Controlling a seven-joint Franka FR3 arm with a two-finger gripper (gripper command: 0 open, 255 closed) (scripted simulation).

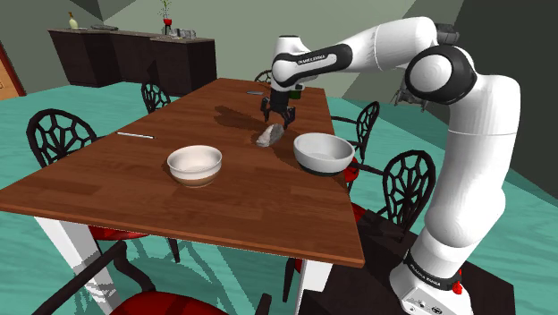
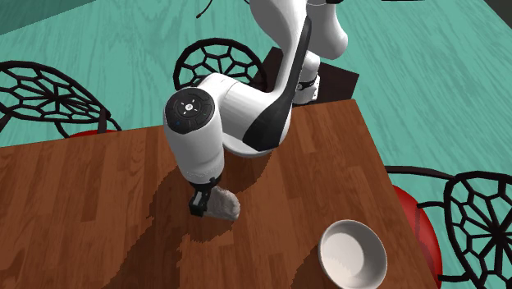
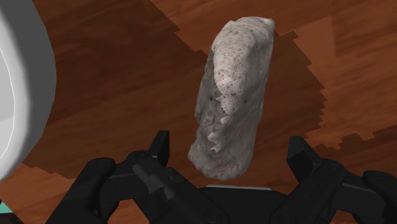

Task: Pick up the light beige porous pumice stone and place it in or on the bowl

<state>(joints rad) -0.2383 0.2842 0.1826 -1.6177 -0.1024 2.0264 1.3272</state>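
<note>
The pumice stone [image 1: 269,136] is a pale grey-beige, pitted, elongated lump lying on the brown wooden table [image 1: 107,179]. My black gripper [image 1: 277,116] hangs just above it, pointing down. In the wrist view the stone [image 3: 235,95] runs lengthwise away from the gripper [image 3: 229,147], whose fingers stand open on either side of its near end without touching it. A white bowl [image 1: 323,152] sits close beside the stone, toward the shoulder view's right; its rim [image 3: 16,95] shows next to the gripper. From the second exterior view the arm covers much of the stone [image 2: 223,205].
A second white bowl [image 1: 194,164] with a brownish underside stands nearer the table's front. A thin white object [image 1: 136,136] lies by the left edge. Black lattice chairs [image 1: 59,134] ring the table. A white bowl [image 2: 353,253] sits near the table's right edge.
</note>
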